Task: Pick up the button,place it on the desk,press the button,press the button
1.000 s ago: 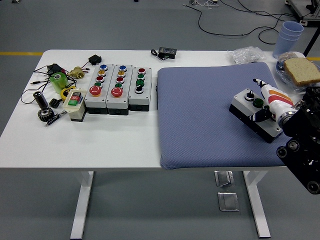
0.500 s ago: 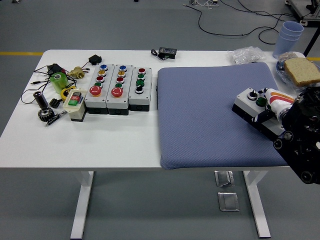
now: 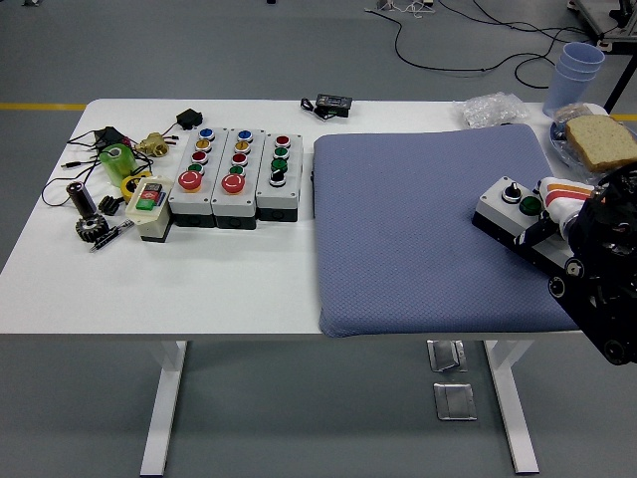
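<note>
Right hand [image 3: 559, 211] gripped the button box [image 3: 516, 212] at the blue mat's [image 3: 418, 229] 3 o'clock edge — bread [image 3: 601, 139] and cups [image 3: 577, 70] crowded its 1 o'clock; three button panels [image 3: 237, 174] lay well apart at 9 o'clock.

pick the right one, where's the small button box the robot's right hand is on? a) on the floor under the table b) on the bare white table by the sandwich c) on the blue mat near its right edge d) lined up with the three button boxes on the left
c: the small button box lies on the blue mat near its right edge, with the right hand closed around its right end.
</note>
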